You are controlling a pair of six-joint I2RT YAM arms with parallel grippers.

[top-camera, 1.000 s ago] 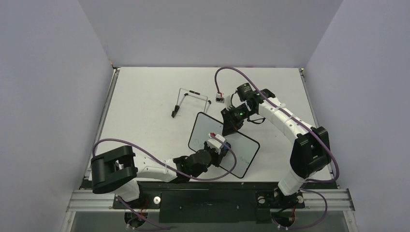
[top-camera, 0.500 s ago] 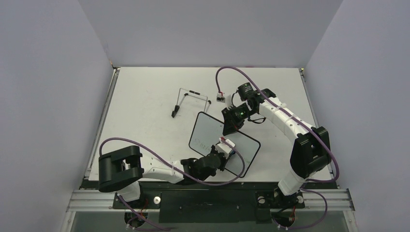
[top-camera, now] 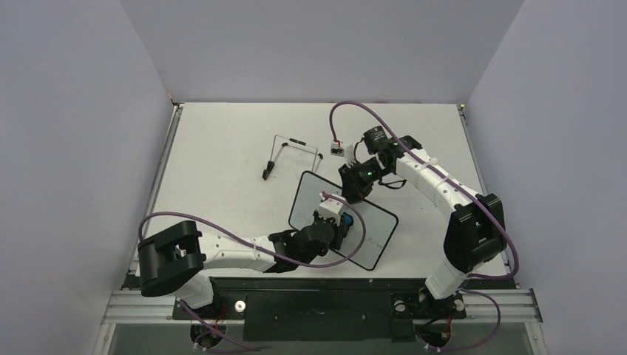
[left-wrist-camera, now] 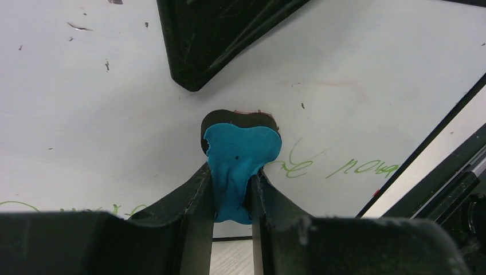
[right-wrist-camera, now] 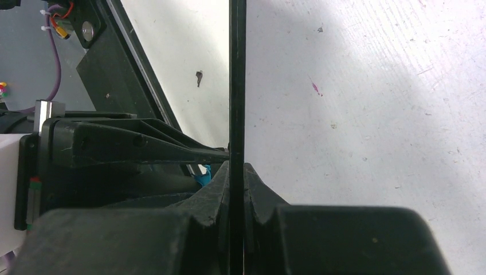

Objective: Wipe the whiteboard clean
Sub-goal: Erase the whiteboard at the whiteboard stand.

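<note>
Plain lavender-grey walls (top-camera: 74, 111) close in the white table (top-camera: 222, 133) on three sides (its surface is scuffed and speckled). A black-and-metal rail (top-camera: 318, 307) runs along its near edge under even light.

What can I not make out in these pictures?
- The green writing: too small to read in the top view; in the left wrist view the blue eraser and the left gripper cover part of it.
- Face of the whiteboard: seen edge-on in the right wrist view, pinched by the right gripper.
</note>
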